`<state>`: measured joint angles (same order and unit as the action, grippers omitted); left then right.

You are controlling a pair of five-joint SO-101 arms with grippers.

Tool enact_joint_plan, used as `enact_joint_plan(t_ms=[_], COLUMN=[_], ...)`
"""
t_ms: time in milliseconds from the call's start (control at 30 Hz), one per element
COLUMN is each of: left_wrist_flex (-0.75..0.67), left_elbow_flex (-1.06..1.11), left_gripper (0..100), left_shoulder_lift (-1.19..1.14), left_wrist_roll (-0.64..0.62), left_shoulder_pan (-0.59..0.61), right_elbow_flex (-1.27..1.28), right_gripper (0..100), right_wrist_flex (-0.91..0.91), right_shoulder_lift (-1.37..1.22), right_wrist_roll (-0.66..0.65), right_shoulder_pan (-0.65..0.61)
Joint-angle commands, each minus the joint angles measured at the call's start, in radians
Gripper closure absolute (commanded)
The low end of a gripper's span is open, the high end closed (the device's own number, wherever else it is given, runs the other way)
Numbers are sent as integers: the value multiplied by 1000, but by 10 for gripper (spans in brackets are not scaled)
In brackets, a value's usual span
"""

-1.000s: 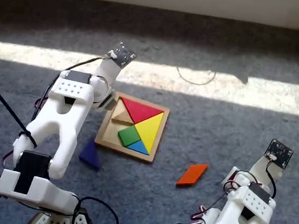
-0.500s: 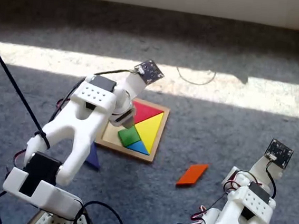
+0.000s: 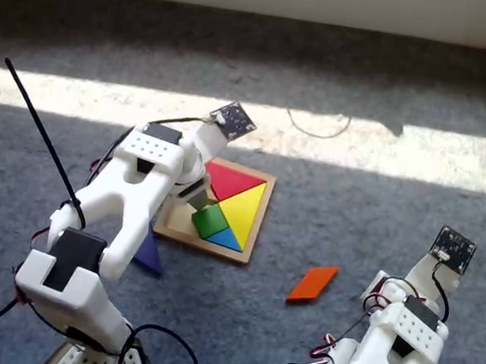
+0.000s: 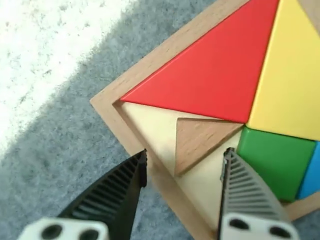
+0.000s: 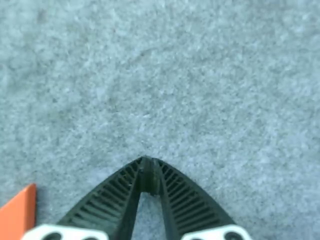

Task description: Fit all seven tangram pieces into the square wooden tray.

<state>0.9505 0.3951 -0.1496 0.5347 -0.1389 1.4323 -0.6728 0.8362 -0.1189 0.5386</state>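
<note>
Left gripper (image 4: 186, 153) spread wide, empty, over wooden triangle (image 4: 198, 139) in tray (image 4: 106, 101), right gripper (image 5: 148, 169) closed, empty

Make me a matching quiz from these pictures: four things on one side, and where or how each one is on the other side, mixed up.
Things:
1. red triangle
2. orange piece
3. left pincer
4. right pincer

Places or states:
A. shut, over bare carpet
B. open, above a corner of the tray
C. in the tray, touching the yellow piece
D. lying on the carpet, outside the tray

Pairs: 1-C, 2-D, 3-B, 4-A
</note>
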Motion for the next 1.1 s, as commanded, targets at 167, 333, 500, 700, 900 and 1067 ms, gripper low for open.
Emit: enact_joint_plan(t_ms=[167,333,500,700,900,1067], left_wrist_flex=[-18,-95,-123,-118,-120,-120], left_elbow_flex=[-22,-22,-28,-107,-139,-209], left_gripper=[755,755,755,755,755,755], left_shoulder_lift=[-19,-13,-12,-12,-12,-21], left_wrist_roll=[8,9,12,6,-12,-95], left_shoulder_pan=[-24,13,59,99,97,102], right_elbow_flex=[-48,-48,-48,-48,-48,-48], right_gripper=[993,993,993,993,993,993], right_wrist_flex=[18,18,18,18,18,18], right_shoulder_lift=[13,13,13,13,13,13], right_wrist_roll=[-5,-5,-5,-5,-5,-5], right_shoulder_pan=[-10,-8,-8,-8,-8,-8])
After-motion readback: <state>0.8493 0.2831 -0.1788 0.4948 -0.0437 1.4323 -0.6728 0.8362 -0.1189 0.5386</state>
